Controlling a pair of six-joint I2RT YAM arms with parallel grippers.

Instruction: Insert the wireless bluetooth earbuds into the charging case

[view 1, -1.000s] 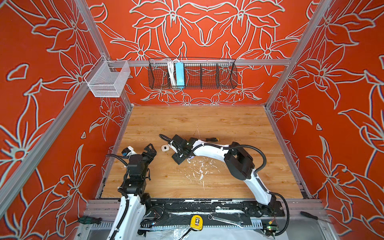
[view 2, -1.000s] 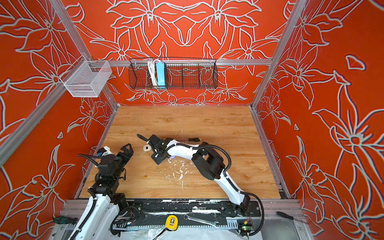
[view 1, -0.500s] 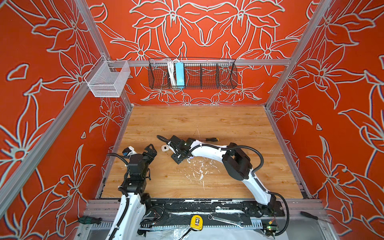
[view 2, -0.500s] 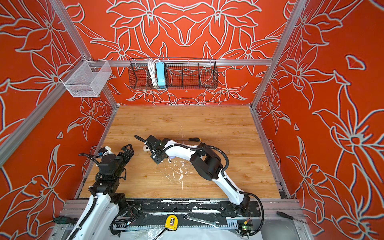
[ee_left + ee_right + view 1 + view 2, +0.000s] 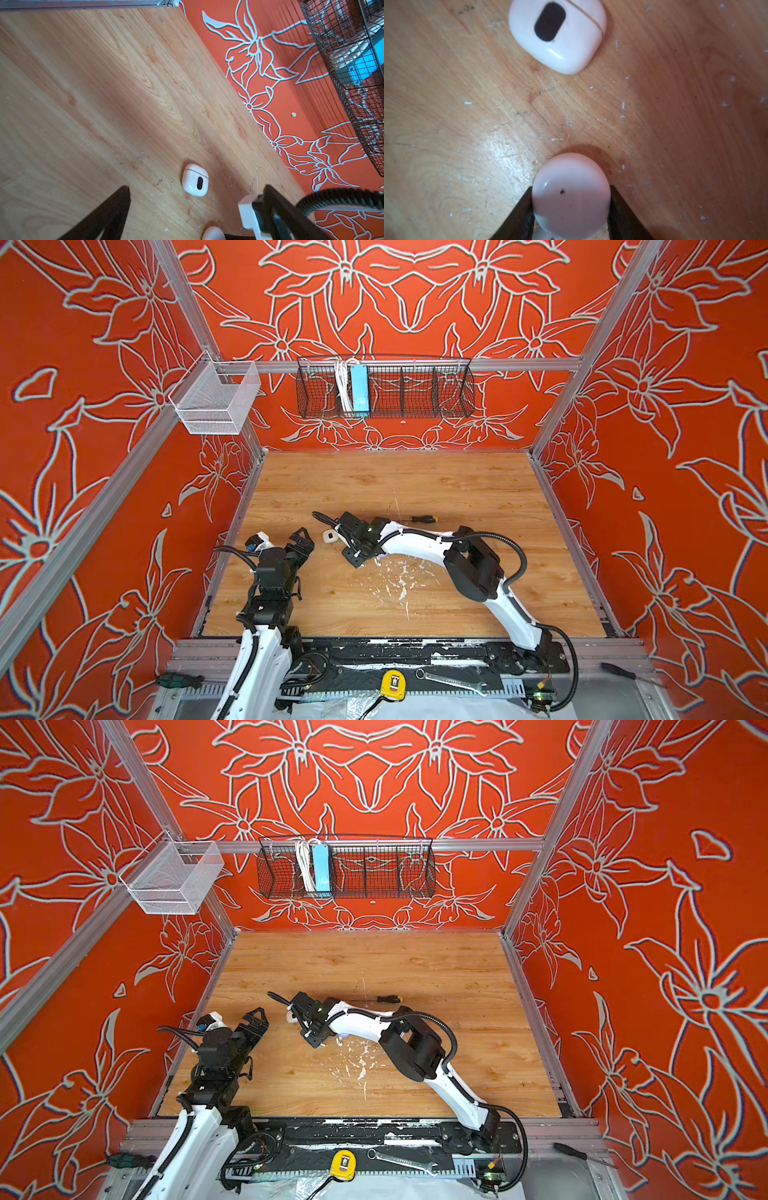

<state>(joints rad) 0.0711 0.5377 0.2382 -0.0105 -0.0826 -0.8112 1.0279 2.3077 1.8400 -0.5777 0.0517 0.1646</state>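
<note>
A shut white charging case (image 5: 329,536) (image 5: 558,35) with a black oval window lies on the wooden table (image 5: 415,485). My right gripper (image 5: 571,188) (image 5: 341,542) reaches across to it and is shut on a second, rounded pale lilac case (image 5: 571,199), one finger against each side. In the left wrist view both the white case (image 5: 195,182) and the lilac case (image 5: 213,233) show. My left gripper (image 5: 305,541) (image 5: 196,189) stands open just left of the white case, holding nothing. A tiny pale bit (image 5: 338,1040) lies by the right wrist; whether it is one of the earbuds I cannot tell.
A black-handled screwdriver (image 5: 424,519) lies behind the right arm. White paint flecks (image 5: 399,580) mark the table's middle. A black wire basket (image 5: 384,389) and a white mesh basket (image 5: 216,400) hang on the walls. A wrench (image 5: 451,681) and a yellow tape measure (image 5: 392,684) sit on the front rail.
My right gripper has shifted a little to the left and its jaws have narrowed. The left arm has hardly moved.
</note>
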